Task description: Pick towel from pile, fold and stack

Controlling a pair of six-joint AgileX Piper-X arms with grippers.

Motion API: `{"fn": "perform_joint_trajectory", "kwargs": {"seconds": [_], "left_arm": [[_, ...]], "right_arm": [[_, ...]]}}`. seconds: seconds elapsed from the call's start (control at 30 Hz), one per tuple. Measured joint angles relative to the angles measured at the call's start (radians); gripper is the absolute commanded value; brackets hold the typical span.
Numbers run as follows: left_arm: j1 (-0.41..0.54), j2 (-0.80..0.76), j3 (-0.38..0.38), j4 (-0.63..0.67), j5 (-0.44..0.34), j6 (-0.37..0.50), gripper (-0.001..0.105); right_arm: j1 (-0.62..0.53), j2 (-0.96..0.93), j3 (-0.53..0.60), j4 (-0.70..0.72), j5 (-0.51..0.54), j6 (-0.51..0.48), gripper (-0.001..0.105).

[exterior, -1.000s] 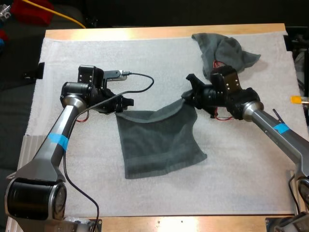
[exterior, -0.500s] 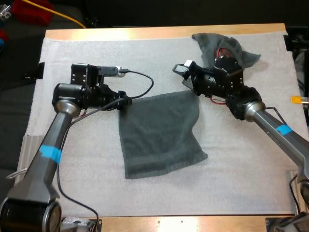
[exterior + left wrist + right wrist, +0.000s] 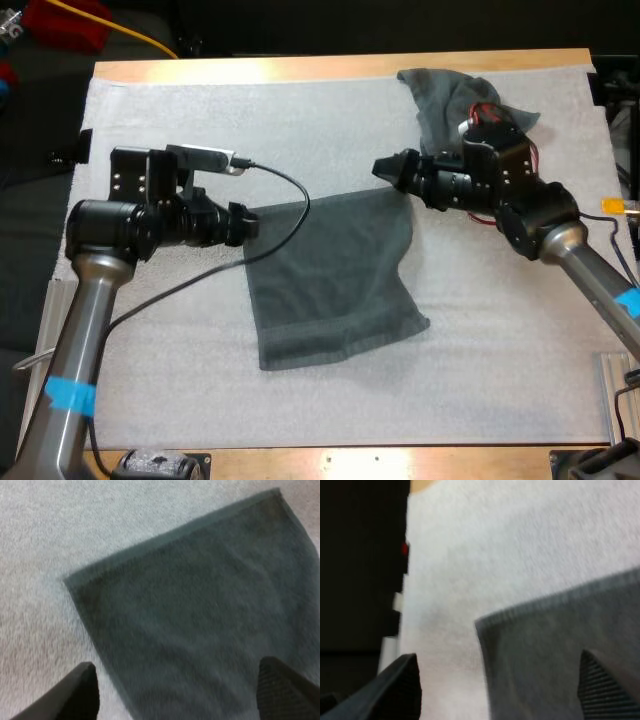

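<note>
A dark grey-green towel (image 3: 330,280) lies spread flat in the middle of the white mat (image 3: 180,380). My left gripper (image 3: 246,222) hovers at the towel's far left corner, open. In the left wrist view its fingers (image 3: 82,692) stand wide apart above the towel (image 3: 200,620), holding nothing. My right gripper (image 3: 386,168) hangs just beyond the towel's far right corner, open too. The right wrist view has its fingers (image 3: 405,680) apart over a corner of the towel (image 3: 560,650). A crumpled towel (image 3: 450,90) sits at the mat's far right, behind my right arm.
The wooden table edge (image 3: 340,66) runs along the far side, with dark space beyond it. Bare mat lies in front of the flat towel and to its left.
Both grippers let go of the towel's far corners and opened. The towel's far edge dropped flat onto the mat. My left arm rose up off the towel, my right arm too.
</note>
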Motion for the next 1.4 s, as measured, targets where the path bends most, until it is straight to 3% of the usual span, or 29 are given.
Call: {"fn": "perform_joint_trajectory", "kwargs": {"seconds": [0.47,0.7,1.07,1.4], "left_arm": [[-0.102,-0.255,0.003,0.189,-0.002,0.004,0.064],[-0.140,-0.367,0.004,0.321,-0.070,0.002,0.064],[-0.140,-0.545,0.004,0.466,-0.077,-0.004,0.064],[-0.140,-0.603,0.004,0.478,-0.077,-0.004,0.064]], "right_arm": [[0.000,-0.222,0.000,0.423,0.076,-0.218,0.065],[0.000,-0.343,0.000,0.611,0.086,-0.298,0.065],[0.000,-0.534,0.000,0.781,0.103,-0.312,0.065],[0.000,-0.616,0.000,0.846,0.155,-0.313,0.065]]}}
